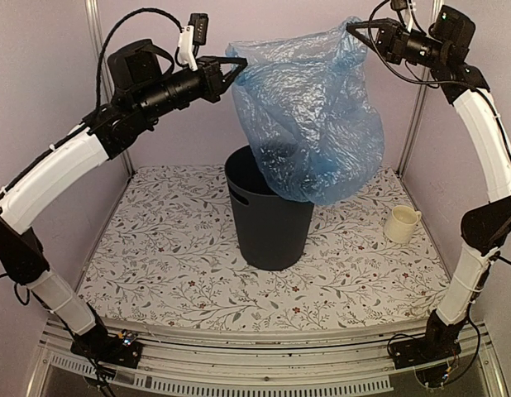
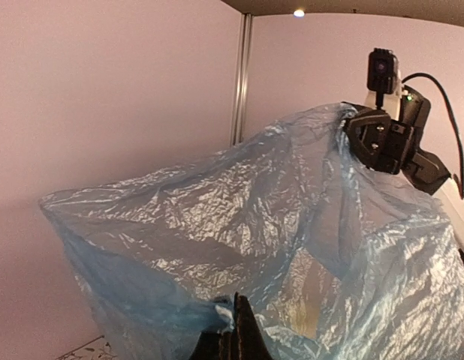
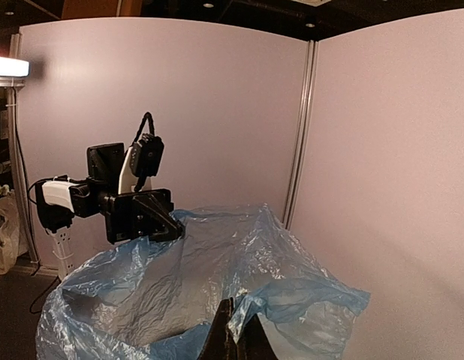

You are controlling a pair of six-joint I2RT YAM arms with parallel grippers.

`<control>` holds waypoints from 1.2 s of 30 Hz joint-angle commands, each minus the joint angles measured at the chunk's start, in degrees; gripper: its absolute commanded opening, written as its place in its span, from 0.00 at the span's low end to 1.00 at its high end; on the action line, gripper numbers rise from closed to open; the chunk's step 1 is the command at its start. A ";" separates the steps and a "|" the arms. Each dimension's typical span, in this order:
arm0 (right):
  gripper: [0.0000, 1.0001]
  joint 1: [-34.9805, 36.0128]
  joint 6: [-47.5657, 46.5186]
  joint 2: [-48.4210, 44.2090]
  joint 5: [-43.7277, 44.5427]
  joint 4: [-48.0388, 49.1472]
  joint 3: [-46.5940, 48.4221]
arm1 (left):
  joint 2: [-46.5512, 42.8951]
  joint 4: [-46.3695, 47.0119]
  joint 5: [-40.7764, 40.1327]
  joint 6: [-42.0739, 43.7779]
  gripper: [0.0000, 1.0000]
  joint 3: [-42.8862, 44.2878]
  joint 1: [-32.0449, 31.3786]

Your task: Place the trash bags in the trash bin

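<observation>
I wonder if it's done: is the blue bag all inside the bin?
No, the blue bag hangs between the left hand and right hand, mostly above the bin.

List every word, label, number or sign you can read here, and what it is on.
None can be read. The blue trash bag, the dark trash bin and the cream mug show no print; the table cover shows only a floral pattern.

mug point(image 1: 402, 223) on a floral table point(image 1: 173, 248)
the cream mug stands upright near the table's right edge, handle to the right; pale walls point(image 1: 40, 74) behind.
</observation>
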 commanded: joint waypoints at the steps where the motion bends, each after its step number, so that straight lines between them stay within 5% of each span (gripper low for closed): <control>1: 0.02 1.80 0.13 -0.25 -1.92 -0.53 1.91 | 1.27 1.82 -2.65 -1.37 0.00 2.09 4.12; 36: 0.06 12.78 -0.39 7.37 -0.02 1.24 5.60 | -10.06 4.31 -9.73 -1.67 0.00 -18.28 15.82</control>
